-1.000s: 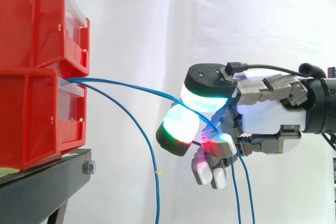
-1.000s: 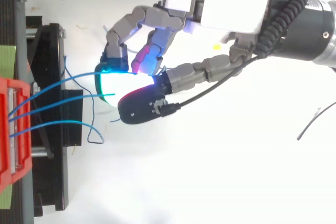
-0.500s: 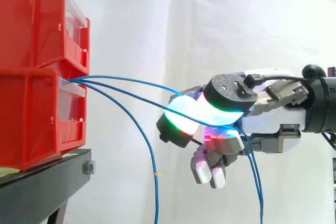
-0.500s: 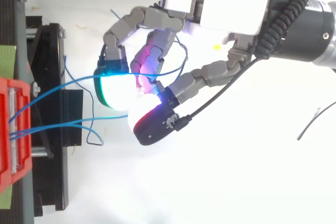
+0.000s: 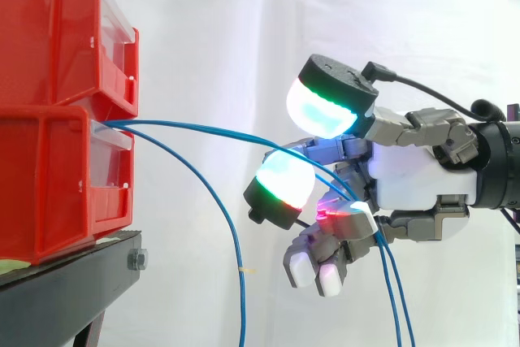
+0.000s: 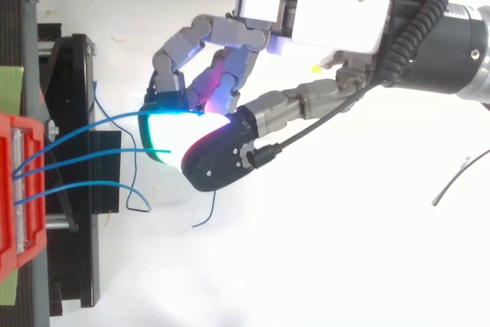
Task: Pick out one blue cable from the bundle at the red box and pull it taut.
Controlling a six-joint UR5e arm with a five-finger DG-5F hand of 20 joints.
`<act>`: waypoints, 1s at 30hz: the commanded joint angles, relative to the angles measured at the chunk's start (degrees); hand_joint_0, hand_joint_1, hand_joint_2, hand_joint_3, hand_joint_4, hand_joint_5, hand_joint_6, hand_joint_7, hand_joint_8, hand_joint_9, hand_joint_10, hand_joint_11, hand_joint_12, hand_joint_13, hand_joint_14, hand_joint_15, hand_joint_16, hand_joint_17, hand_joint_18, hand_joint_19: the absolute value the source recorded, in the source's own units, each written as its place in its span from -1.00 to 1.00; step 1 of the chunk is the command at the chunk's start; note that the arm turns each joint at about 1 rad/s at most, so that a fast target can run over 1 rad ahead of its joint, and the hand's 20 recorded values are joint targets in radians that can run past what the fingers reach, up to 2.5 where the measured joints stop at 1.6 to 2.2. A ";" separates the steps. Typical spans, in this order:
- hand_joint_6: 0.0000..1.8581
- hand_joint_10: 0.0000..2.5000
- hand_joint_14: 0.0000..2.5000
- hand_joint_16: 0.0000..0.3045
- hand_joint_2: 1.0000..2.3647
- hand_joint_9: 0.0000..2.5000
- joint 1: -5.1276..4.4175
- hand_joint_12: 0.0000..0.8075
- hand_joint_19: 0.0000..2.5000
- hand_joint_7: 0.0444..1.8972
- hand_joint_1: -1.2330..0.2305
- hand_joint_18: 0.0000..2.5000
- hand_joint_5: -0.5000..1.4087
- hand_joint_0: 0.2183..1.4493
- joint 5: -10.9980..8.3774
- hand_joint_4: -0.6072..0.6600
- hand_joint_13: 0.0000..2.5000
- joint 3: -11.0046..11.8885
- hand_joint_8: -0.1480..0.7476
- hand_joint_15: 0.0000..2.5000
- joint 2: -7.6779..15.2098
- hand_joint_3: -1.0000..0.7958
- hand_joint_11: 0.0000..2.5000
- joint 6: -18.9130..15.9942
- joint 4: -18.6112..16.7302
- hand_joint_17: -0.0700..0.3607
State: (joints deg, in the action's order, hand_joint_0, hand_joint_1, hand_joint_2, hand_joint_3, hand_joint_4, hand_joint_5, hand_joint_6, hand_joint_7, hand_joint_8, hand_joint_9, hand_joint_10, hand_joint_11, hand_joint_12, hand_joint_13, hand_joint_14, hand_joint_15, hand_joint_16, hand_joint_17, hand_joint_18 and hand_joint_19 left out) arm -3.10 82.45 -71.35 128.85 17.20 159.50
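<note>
Three thin blue cables (image 5: 203, 129) leave the front of the lower red bin (image 5: 57, 184). Two of them run right into my hand (image 5: 414, 180), pass between its curled fingers (image 5: 280, 188) by the red-glowing pad, and hang down behind it (image 5: 390, 298). The thumb pad (image 5: 329, 107) stands lifted above them, clear of both. The third cable (image 5: 236, 258) arcs down by itself, left of the hand. From above, the cables (image 6: 76, 160) fan out from the bin (image 6: 15, 189) toward the glowing pads of the hand (image 6: 329, 13); a loose end (image 6: 207, 216) dangles below the thumb.
A second red bin (image 5: 57, 34) sits on top of the lower one, both on a black stand (image 5: 73, 270) at the left. A white curtain hangs behind. Open space lies below and to the right of the hand.
The thumb, pressed down across the two cables half a second ago, has lifted up off them. The cables now sag slightly lower at the hand. The arm has hardly moved.
</note>
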 commanded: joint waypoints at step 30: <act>-0.01 -0.98 -0.99 -0.63 -1.00 -0.06 0.11 0.02 -0.54 -0.02 -0.58 -0.38 -0.63 -0.34 0.25 0.15 -0.36 0.43 0.08 -0.61 0.00 -0.44 -0.17 -0.24 0.11 -0.08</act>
State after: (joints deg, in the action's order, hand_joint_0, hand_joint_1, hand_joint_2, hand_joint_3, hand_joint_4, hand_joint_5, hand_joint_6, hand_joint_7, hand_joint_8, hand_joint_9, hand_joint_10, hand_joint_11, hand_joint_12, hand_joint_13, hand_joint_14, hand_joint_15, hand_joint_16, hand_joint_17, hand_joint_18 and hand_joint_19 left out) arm -3.00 82.71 -70.93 128.85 16.96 159.61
